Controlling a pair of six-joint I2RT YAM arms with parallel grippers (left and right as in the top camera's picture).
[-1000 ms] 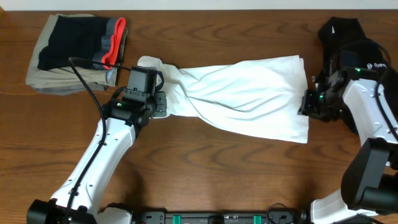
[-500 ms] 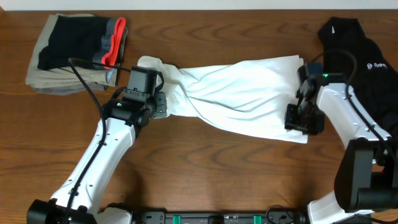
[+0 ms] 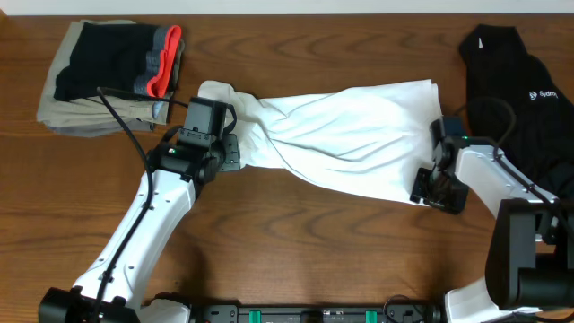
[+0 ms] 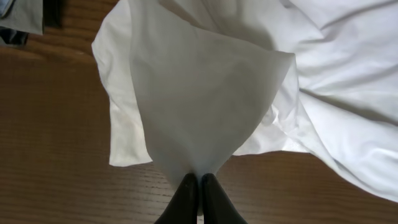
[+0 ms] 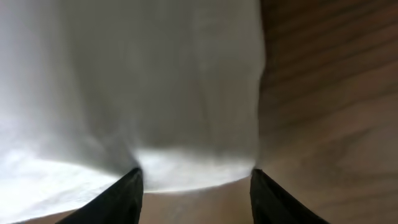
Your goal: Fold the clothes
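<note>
Overhead, clock centred on the counter point(image 3: 314, 260):

- White T-shirt point(image 3: 350, 135) lies bunched across the middle, running from about 10 o'clock to 3 o'clock, twisted with deep creases. Print and label not visible.
- Left hand point(image 3: 235, 152) sits at the shirt's 9 o'clock end. In the left wrist view the left hand point(image 4: 199, 185) has its fingers pinched tight together on a fold of the T-shirt point(image 4: 205, 99). The cloth fans up from the pinch into a cone, so it is holding fabric.
- Right hand point(image 3: 430, 187) is at the shirt's 4 o'clock corner, at the hem. In the right wrist view the right hand point(image 5: 196, 186) has its fingers spread moderately wide. The T-shirt point(image 5: 137, 81) hem lies in front of and between them, with bare wood to the right. No clamp on the cloth is visible.
- Folded stack point(image 3: 108, 76) of beige, black and grey-red is at 10 o'clock, just beside the shirt's left end and apart from it.
- Black top point(image 3: 516, 85) is at 2 o'clock, near the shirt's right edge.
</note>
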